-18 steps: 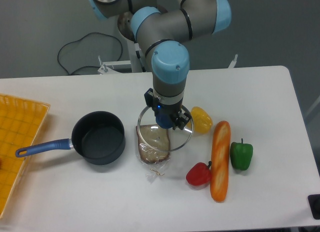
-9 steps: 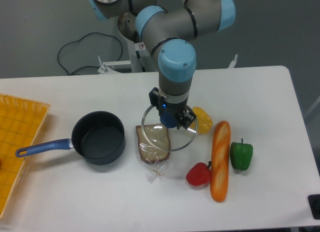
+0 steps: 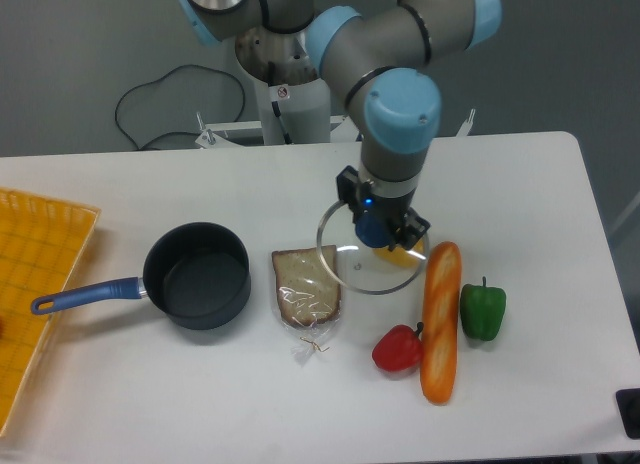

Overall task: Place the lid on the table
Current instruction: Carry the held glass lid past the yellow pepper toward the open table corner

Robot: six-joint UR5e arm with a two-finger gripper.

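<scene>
— Camera view, starting left of the baguette (image 3: 440, 319): where does the lid (image 3: 368, 257) sit?
— Just beside its upper end, held off the bench (image 3: 150, 384); it hangs straight below the fingers (image 3: 385, 227), which pinch its blue knob; a yellow pepper (image 3: 403, 254) shows through the glass.
— And versus earlier?
— It has drifted right, off the bagged bread (image 3: 307, 287), towards the baguette.

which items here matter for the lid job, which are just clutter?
In play: lid, held by the gripper; table.

Clutter: saucepan, bagged bread slice, baguette, green pepper, red pepper, yellow pepper, yellow tray.
</scene>
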